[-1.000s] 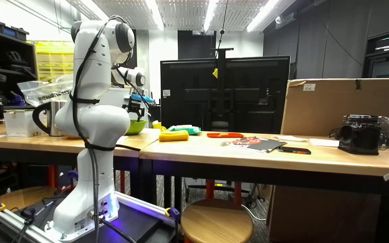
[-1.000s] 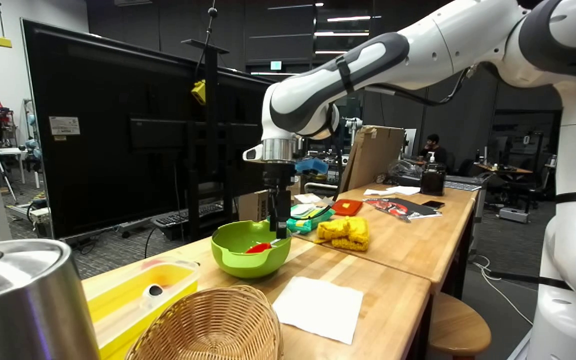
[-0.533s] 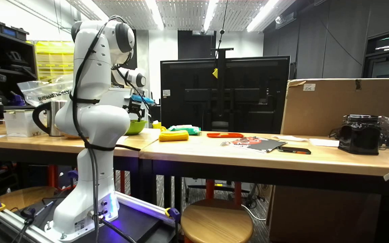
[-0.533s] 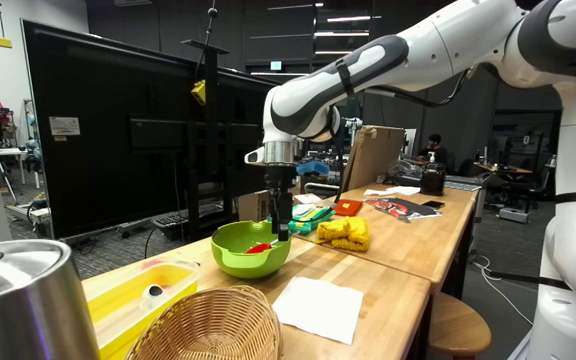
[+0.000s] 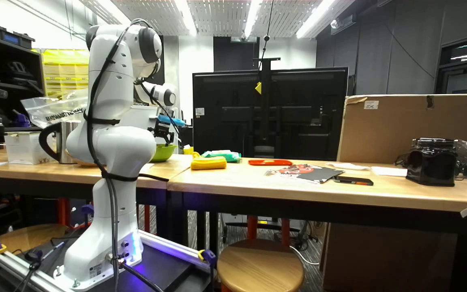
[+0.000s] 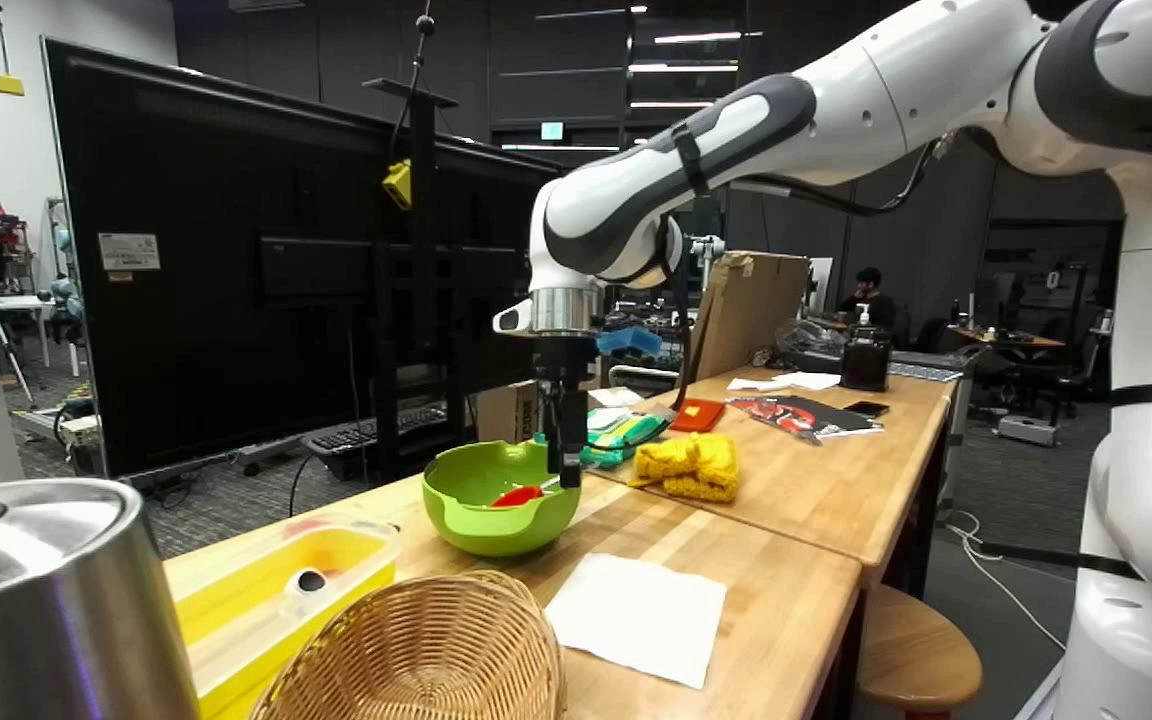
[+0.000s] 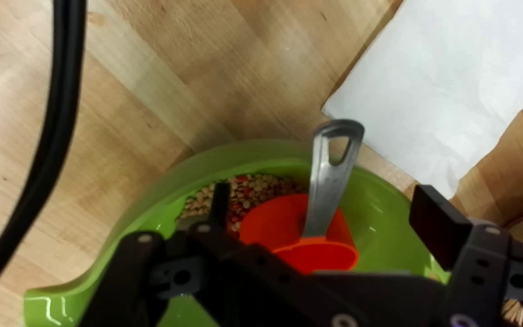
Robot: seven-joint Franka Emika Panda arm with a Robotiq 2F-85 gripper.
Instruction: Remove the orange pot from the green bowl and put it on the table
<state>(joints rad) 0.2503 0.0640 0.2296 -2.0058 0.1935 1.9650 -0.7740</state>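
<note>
Tool point(image 7: 328, 213) is spread over the lime-green bowl point(image 6: 501, 532) on the wooden bench point(image 6: 776, 620), jaws well apart. Inside the bowl lies the orange-red measuring cup point(image 7: 271, 221) beside lentil-like seeds point(image 7: 259, 185), its gray handle point(image 7: 324, 190) showing between the jaws in the wrist view.

In an exterior view, your pale wooden table point(image 6: 776, 610) carries the green bowl point(image 6: 496, 535) near centre, a yellow container point(image 6: 361, 585) at lower left, a wicker basket point(image 6: 406, 625) at the bottom edge, and a white sheet point(image 6: 636, 620) to its right.
</note>
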